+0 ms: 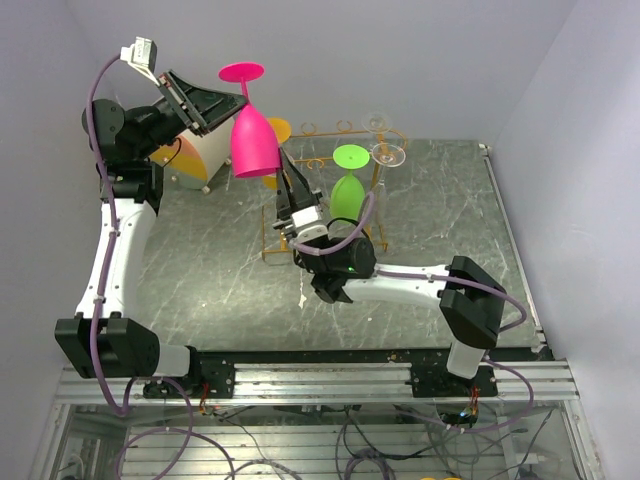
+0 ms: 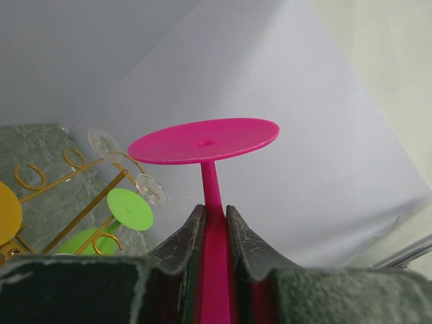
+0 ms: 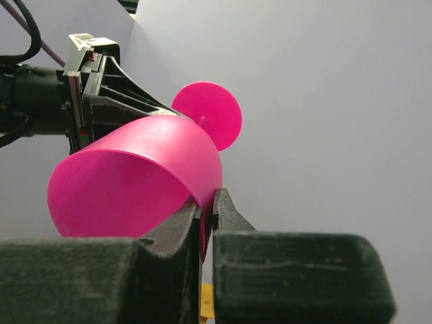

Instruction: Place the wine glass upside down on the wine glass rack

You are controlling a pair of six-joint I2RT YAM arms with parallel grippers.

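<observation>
Now the pink wine glass point(image 1: 253, 140) hangs foot-up above the desk point(image 1: 450, 205), left jaws pinching its stem and right jaws pinching the bowl's rim.

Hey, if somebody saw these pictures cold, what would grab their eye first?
A hot-pink wine glass hangs upside down in mid-air at the back left. Both arms hold it: the left arm has its jaws on the stem, the right arm pinches the bowl's rim. Behind it stands a gold wire rack with a green glass upside down on it.
</observation>
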